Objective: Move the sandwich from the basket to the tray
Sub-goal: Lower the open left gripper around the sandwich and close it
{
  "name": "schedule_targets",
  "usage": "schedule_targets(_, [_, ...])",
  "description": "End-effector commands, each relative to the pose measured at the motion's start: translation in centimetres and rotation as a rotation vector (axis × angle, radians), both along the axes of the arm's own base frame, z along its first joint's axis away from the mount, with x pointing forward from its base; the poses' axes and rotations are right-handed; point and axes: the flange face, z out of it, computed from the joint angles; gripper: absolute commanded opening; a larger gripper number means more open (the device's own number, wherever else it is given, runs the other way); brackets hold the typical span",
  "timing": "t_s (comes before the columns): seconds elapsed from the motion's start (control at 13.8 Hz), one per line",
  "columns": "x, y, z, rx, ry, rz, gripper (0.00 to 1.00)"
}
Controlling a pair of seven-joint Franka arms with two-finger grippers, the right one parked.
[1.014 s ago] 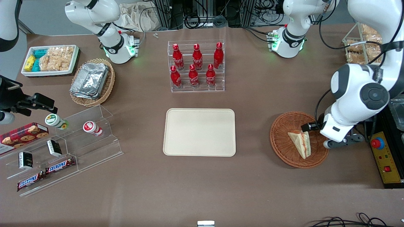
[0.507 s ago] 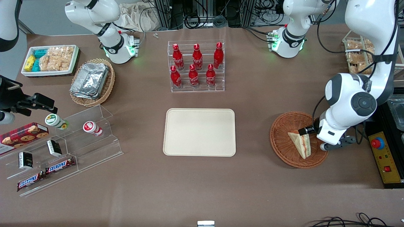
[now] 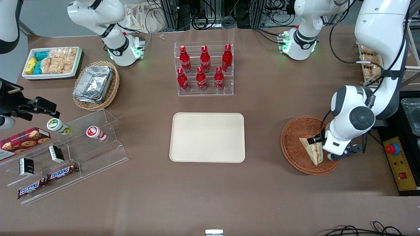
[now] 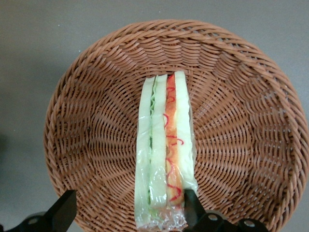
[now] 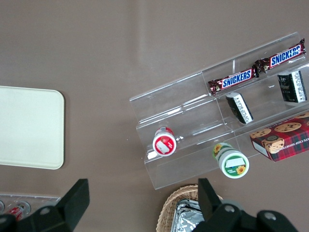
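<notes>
End effector (image 4: 128, 210) hovers wide open over the basket (image 4: 87, 125), sandwich (image 4: 164, 150) lengthwise between its fingers.

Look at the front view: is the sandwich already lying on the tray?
No. The sandwich lies in the basket with the open claw over it; the tray holds nothing.

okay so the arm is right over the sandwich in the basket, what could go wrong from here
The gripper is open over the basket, but off-centre: one finger is right against the sandwich, the other well clear. Closing like this could shove the wedge sideways instead of clamping it.

The clear wrap looks slick and loose, so the grip might catch only film and slip on lifting.

A low descent could snag the wicker weave and drag the light basket.
</notes>
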Motion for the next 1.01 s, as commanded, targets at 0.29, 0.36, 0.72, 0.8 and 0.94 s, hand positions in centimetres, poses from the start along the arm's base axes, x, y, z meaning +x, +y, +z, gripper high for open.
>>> schedule_targets(0.29, [1.9,-1.4,0.3,0.026,-0.016,0.025,1.00])
schedule_targets(0.36, [2.4,-1.4,1.2,0.031,-0.013,0.026,1.00])
schedule_targets(0.72, [3.9,-1.8,6.9,0.040,0.036,-0.048,1.00])
schedule_targets(0.8, [4.1,-1.9,8.4,0.038,0.040,-0.090,1.00])
schedule_targets(0.94, [4.2,-3.1,9.3,-0.014,0.041,-0.095,1.00])
